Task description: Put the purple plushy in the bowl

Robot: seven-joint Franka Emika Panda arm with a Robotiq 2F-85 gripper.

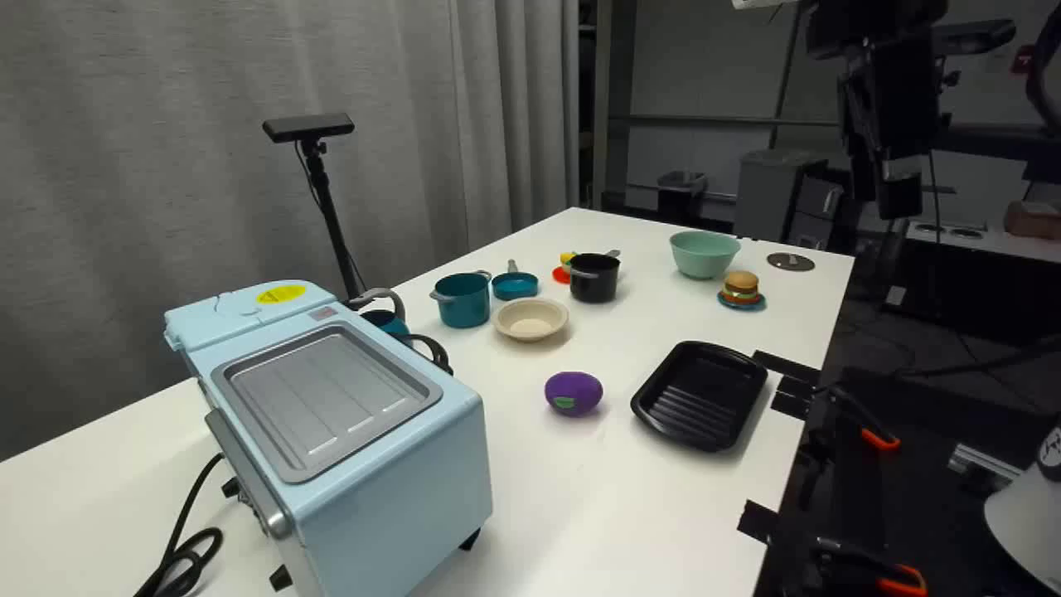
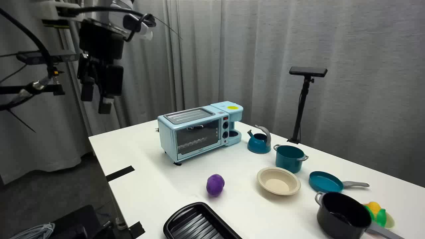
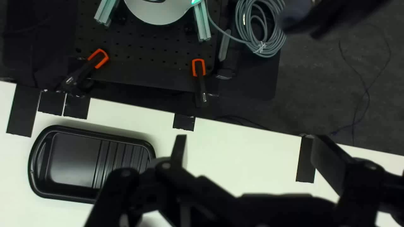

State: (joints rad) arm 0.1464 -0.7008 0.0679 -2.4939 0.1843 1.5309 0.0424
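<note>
Purple plushy (image 1: 575, 386), lying loose on the white bench (image 1: 572, 506). From left to right in an exterior view: a light-blue toaster oven (image 1: 402, 489), near; a teal pot (image 1: 466, 305) with a cream bowl (image 1: 530, 322) just beside it, farther back; the plushy, in the near middle, touching nothing but the bench; a ribbed black tray (image 1: 704, 396), near right, with a mint-green bowl (image 1: 703, 257) at the far end behind it.

Progress: the plushy lies outside both bowls, so no part of the task is judged done; approach, grasp, carrying and release are all left. Which bowl is meant cannot be told; the cream one is closer to the plushy.

Pose: the robot arm (image 2: 108, 17) is raised well above the bench, its gripper (image 3: 249, 154) pointing downward and holding nothing, the fingers (image 3: 328, 160) spread wide apart. In the wrist view the tray shows at left beside the bench's edge; the gripper thus appears nearer that edge than the plushy, and sideways travel as well as descent seems needed.
</note>
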